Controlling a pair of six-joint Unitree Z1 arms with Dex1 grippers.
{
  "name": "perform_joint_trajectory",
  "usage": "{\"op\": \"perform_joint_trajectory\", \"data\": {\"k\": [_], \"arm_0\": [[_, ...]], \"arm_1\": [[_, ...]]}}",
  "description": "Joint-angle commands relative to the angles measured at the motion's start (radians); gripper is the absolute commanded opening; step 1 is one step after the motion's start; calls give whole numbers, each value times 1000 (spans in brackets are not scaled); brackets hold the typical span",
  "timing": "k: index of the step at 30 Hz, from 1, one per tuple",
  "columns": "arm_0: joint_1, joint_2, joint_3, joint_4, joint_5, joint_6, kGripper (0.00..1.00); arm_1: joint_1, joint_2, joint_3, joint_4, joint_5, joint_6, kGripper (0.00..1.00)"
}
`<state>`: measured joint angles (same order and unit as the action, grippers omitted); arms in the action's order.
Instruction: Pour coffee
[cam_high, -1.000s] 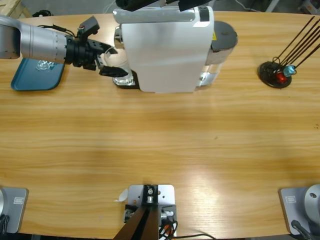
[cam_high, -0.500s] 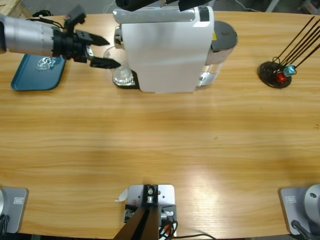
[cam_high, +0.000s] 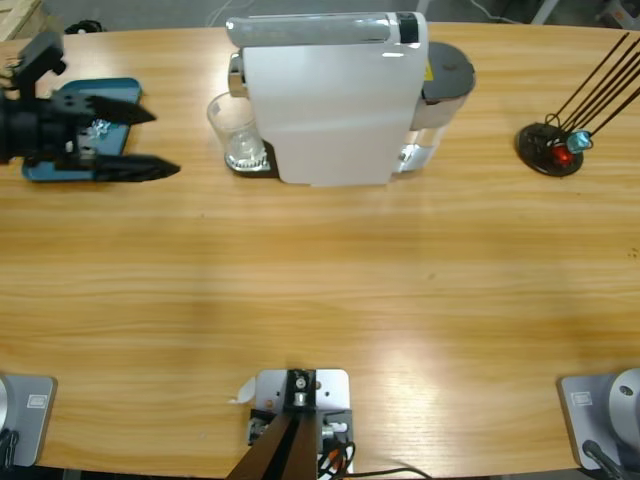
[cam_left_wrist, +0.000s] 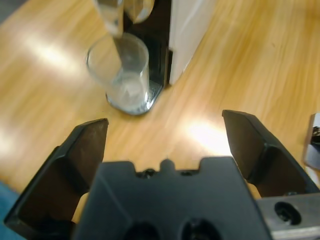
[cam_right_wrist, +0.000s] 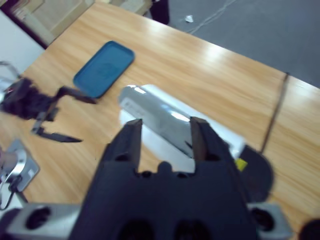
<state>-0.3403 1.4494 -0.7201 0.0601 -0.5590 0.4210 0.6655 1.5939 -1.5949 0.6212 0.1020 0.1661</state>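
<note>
A clear glass (cam_high: 234, 133) stands on the drip tray of the white coffee machine (cam_high: 330, 110), under its spout. In the left wrist view the glass (cam_left_wrist: 122, 75) looks clear, and no coffee is in view. My left gripper (cam_high: 158, 140) is open at the far left of the table, a short way left of the glass and holding nothing. The left wrist view looks along the open left gripper (cam_left_wrist: 165, 122) toward the glass. My right gripper (cam_right_wrist: 166, 131) hangs high above the machine (cam_right_wrist: 165, 127), open by a narrow gap and holding nothing. It is out of the high view.
A blue tray (cam_high: 60, 165) lies under the left gripper at the table's left end. A black capsule stand (cam_high: 548, 148) with thin rods sits at the far right. The machine's dark water tank (cam_high: 448, 72) is on its right side.
My left gripper let go of the glass and drew back to the left, over the blue tray. The black right gripper at the machine's top has left the high view.
</note>
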Motion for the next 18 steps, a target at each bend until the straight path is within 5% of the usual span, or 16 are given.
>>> {"op": "perform_joint_trajectory", "data": {"k": [1, 9, 18], "arm_0": [[-88, -120, -27, 339, 254, -201, 1000], [-88, -106, -88, 510, 360, -279, 1000], [-88, -46, -91, 506, 355, -282, 1000]], "arm_1": [[-74, 186, -263, 335, -34, 113, 0], [-77, 431, -684, 768, -17, 128, 0], [-93, 475, -703, 802, 7, 127, 0]]}}
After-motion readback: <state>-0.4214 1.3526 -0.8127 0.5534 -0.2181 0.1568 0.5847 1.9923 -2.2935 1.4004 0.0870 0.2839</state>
